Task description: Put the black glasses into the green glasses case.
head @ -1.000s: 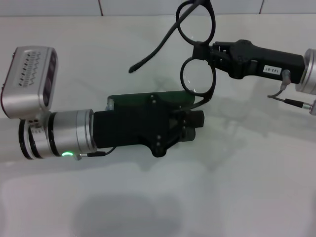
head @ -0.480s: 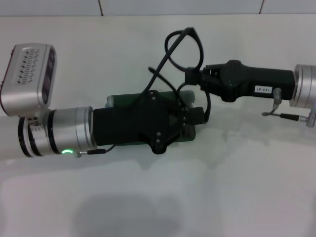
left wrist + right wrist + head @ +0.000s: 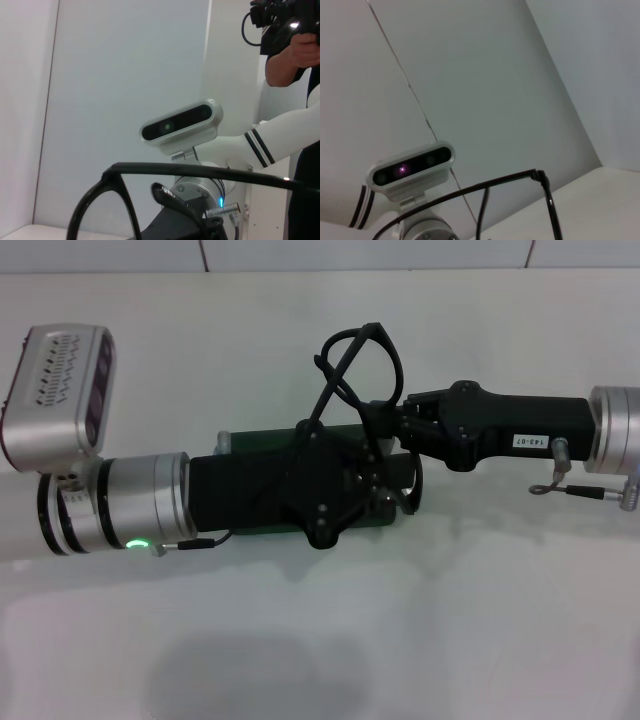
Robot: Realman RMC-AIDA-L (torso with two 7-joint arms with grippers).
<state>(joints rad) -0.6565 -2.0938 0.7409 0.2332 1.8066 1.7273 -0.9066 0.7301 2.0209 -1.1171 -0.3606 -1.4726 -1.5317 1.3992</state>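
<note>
Lowered and drawn leftward since a moment ago, the right gripper (image 3: 385, 425), a long matte black pincer, now carries the black glasses (image 3: 350, 365) close to the left gripper, still high above the case. That suggests the placing step is not yet reached. The white, smooth table (image 3: 450, 620) lies beneath. The left gripper (image 3: 385, 485), bulky and black on a silver wrist, sits over the dark green hard-shelled rectangular glasses case (image 3: 250, 445), covering most of it; its fingers are closed. The right pincer is clamped on the thin, glossy frame, whose slim curved temples arch upward.
</note>
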